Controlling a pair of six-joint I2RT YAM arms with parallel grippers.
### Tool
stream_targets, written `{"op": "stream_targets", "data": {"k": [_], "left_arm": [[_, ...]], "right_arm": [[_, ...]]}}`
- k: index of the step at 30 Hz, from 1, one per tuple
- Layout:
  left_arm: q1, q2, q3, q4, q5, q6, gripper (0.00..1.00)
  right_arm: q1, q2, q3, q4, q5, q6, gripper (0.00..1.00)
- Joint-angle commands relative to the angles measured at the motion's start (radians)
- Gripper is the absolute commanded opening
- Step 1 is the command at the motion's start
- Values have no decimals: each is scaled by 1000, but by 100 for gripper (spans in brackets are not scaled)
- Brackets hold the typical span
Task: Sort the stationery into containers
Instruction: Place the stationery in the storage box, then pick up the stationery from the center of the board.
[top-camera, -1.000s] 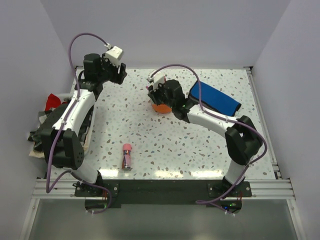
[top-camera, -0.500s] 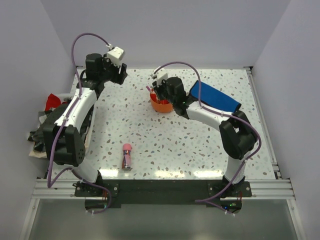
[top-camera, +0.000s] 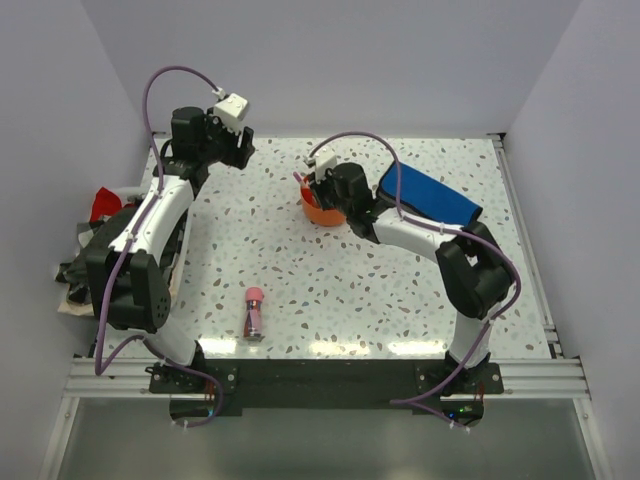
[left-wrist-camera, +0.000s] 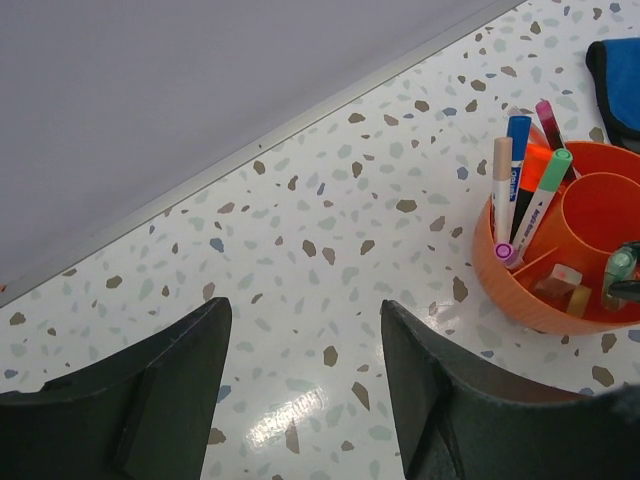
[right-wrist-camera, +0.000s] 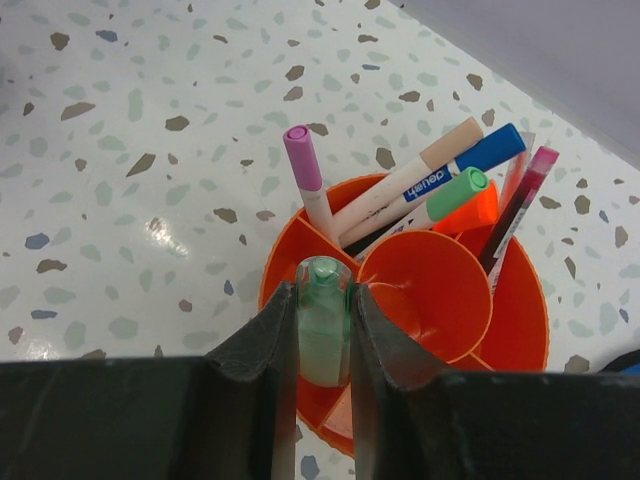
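The round orange caddy (top-camera: 318, 208) stands at the table's back middle, also in the right wrist view (right-wrist-camera: 520, 300) and left wrist view (left-wrist-camera: 500, 270). Several pens and markers (right-wrist-camera: 420, 185) stand in its ring compartments, and beige erasers (left-wrist-camera: 565, 285) lie in one. My right gripper (right-wrist-camera: 322, 320) is shut on a stubby green-capped tube (right-wrist-camera: 322, 325) over a ring compartment of the caddy. My left gripper (left-wrist-camera: 305, 345) is open and empty above the bare table at the back left. A pink-capped glue tube (top-camera: 254, 311) lies near the front left.
A blue pouch (top-camera: 428, 198) lies behind and right of the caddy. A pile of dark and red items (top-camera: 92, 235) sits off the table's left edge. Walls close the back and sides.
My right gripper with the green-capped tube shifted over the caddy, uncovering most of it from above. The left arm barely moved.
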Motion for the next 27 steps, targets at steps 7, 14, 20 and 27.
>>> {"op": "stream_targets", "data": {"k": [7, 14, 20, 27], "left_arm": [[0, -16, 20, 28, -6, 8, 66], [0, -45, 16, 35, -6, -10, 66], [0, -132, -24, 2, -73, -27, 80], [4, -163, -30, -173, -194, -31, 84]], "right_arm": [[-1, -60, 14, -27, 34, 43, 44], [-3, -161, 55, -139, 45, 64, 48], [-1, -209, 180, -362, -65, 164, 54], [29, -32, 351, -671, -412, 442, 61]]}}
